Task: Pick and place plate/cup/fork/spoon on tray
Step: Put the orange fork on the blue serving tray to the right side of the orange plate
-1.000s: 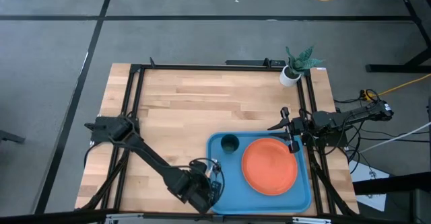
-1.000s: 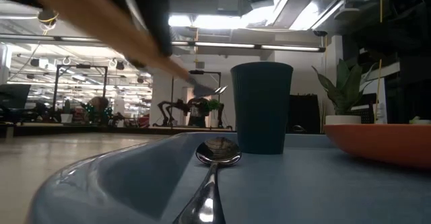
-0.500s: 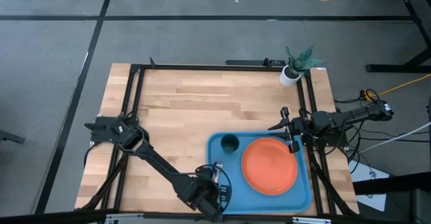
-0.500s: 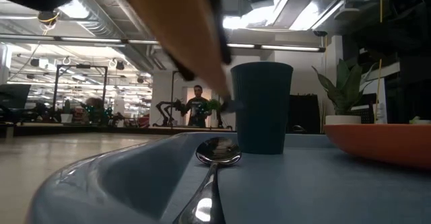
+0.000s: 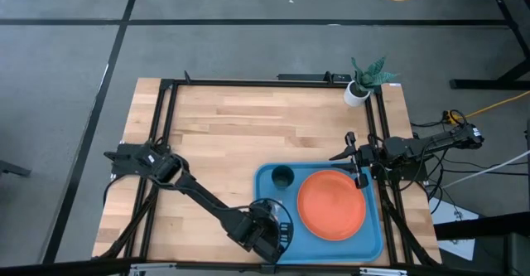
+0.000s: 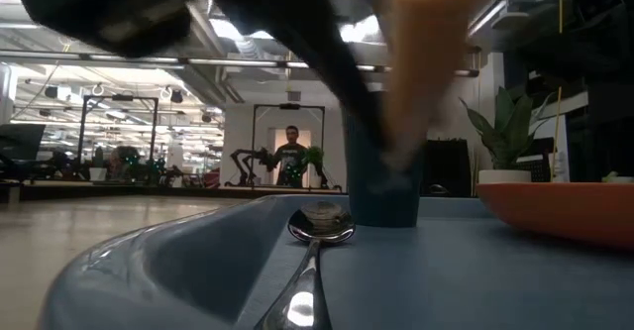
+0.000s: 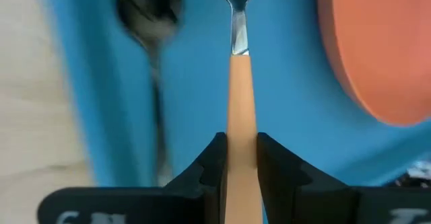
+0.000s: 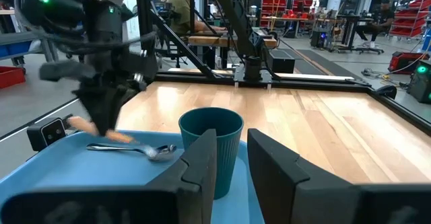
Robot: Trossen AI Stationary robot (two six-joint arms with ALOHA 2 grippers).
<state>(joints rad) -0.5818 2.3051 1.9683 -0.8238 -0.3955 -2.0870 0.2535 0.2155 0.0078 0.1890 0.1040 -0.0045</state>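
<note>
No brand, label or legible writing shows on any of the things.

The tray (image 5: 368,234) is a bright blue rectangle with rounded corners and a raised rim, lying on the near right part of the wooden counter (image 5: 224,135). On it the plate (image 5: 331,204), round, flat and orange, fills the right half. The cup (image 5: 281,176), small, round and dark teal-green, stands upright in the tray's far left corner, just beside the plate without visibly touching it. The spoon (image 7: 149,22), slim and silver with an oval bowl, lies flat along the tray's left side, its bowl pointing toward the cup; in the low view its bowl (image 6: 320,224) sits just in front of the cup's base.

The left claw (image 7: 240,158) is over the tray's near left part, its fingers pinching the light orange handle of the fork (image 7: 237,83). The fork's silver metal end points away from the claw toward the cup, and it runs alongside the spoon, between spoon and plate. Whether the fork touches the tray floor cannot be told.

The right claw (image 8: 229,157) waits at the tray's far right edge, its fingers spread with a gap between them, empty, facing the cup. A small white pot with a green plant (image 5: 360,85) stands at the counter's far right corner, well apart from the tray.
</note>
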